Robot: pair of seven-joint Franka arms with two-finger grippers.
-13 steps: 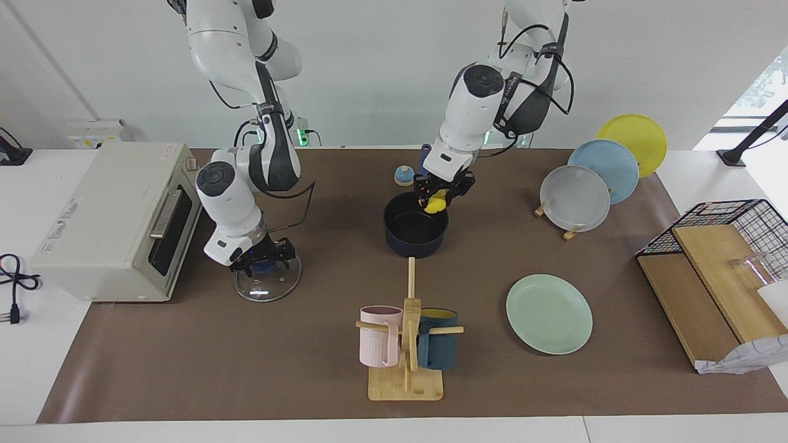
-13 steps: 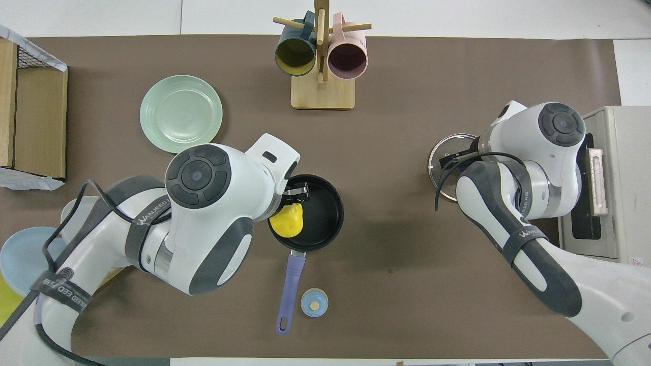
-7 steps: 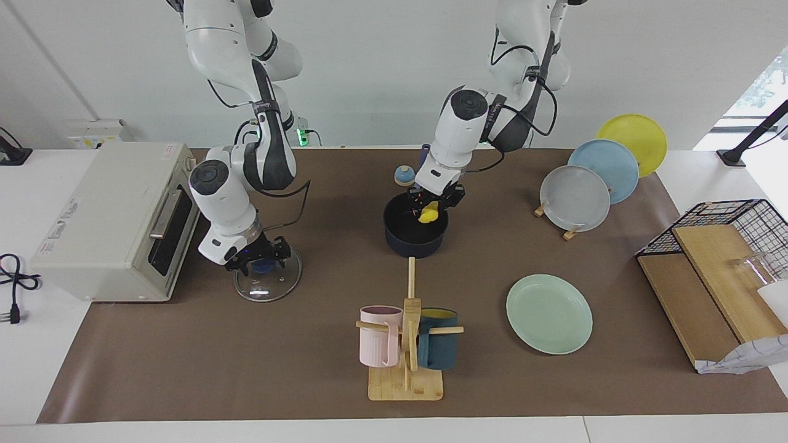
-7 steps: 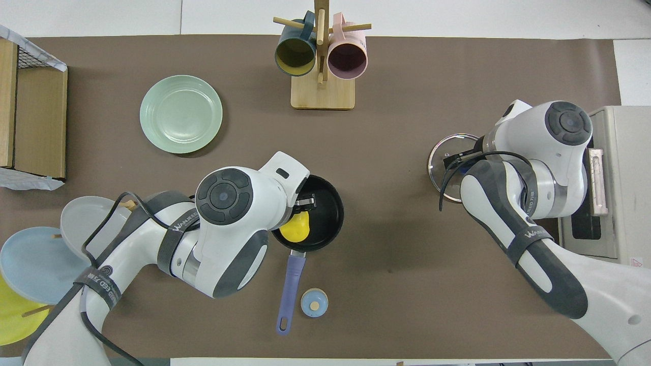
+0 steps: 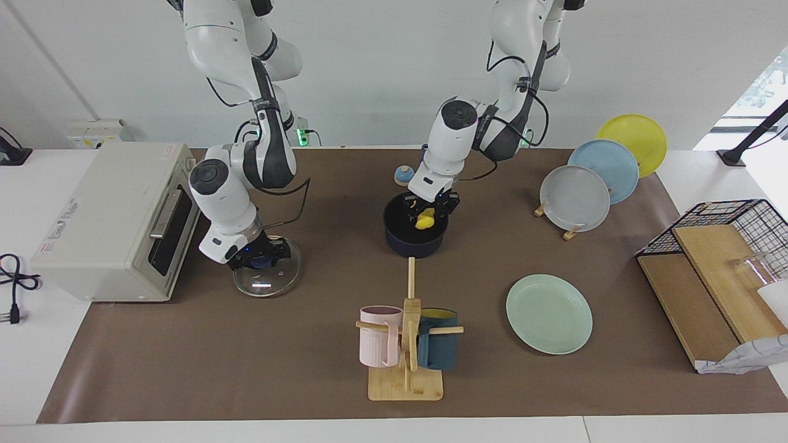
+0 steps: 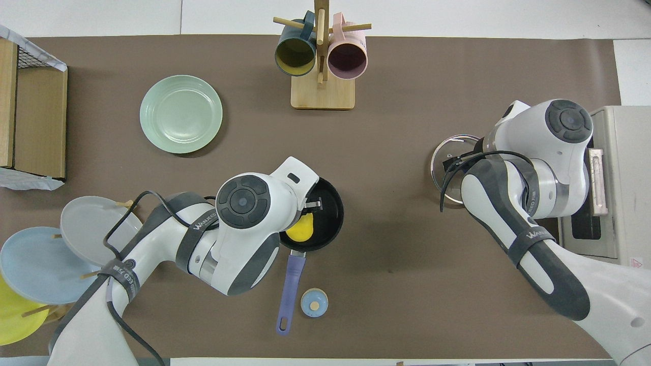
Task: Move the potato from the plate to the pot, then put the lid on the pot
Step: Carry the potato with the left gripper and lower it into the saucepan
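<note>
Potato (image 5: 423, 221) pinched in left fingers (image 5: 426, 212) inside pot (image 5: 414, 241); right fingers (image 5: 258, 258) grip lid (image 5: 267, 282) knob.

The facing view looks from high across the table toward the 2 robots, far enough back to take in the whole brown mat (image 5: 184, 369) and the toaster oven (image 5: 111, 221). The overhead view looks steeply down from above the robots' end, seemingly somewhat closer. Both share the mug rack (image 5: 406, 344) (image 6: 321, 66), mint-green plate (image 5: 549, 314) (image 6: 181, 114) and pot (image 5: 415, 234) (image 6: 330, 211), turned half around.
</note>
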